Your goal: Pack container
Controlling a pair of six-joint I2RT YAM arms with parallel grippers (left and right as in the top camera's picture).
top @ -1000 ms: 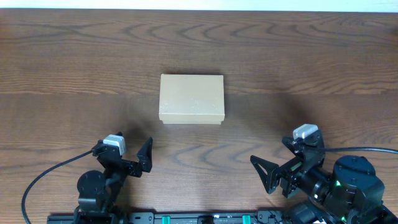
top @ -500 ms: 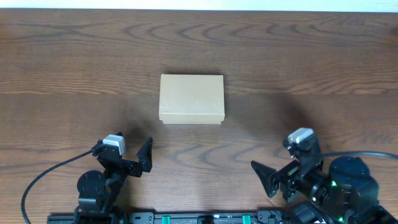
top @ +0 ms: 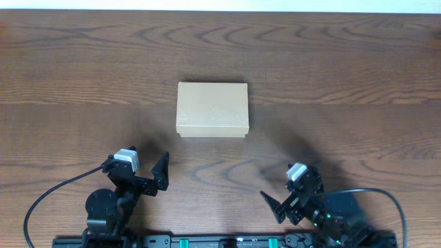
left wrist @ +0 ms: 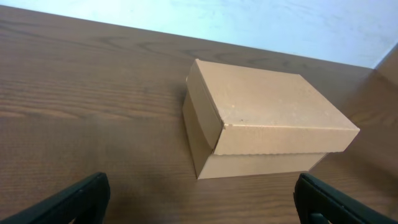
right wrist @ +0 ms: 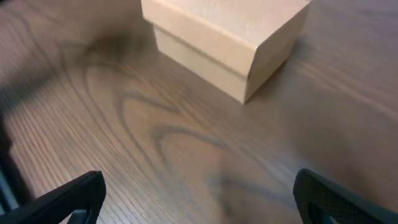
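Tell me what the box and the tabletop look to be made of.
The container looks like thin cardboard: tan-brown, matte, with a folded lid and a slightly wavy cut edge along the lid's front lip. The table looks like dark brown wood with flowing grain and a soft sheen; solid wood or printed laminate cannot be told.

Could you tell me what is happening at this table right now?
Two robot arms are set to pack a cardboard box, which sits closed in the middle of the wooden table. Both the left gripper and the right gripper are open and empty near the robot's edge, short of the box. Neither touches it.
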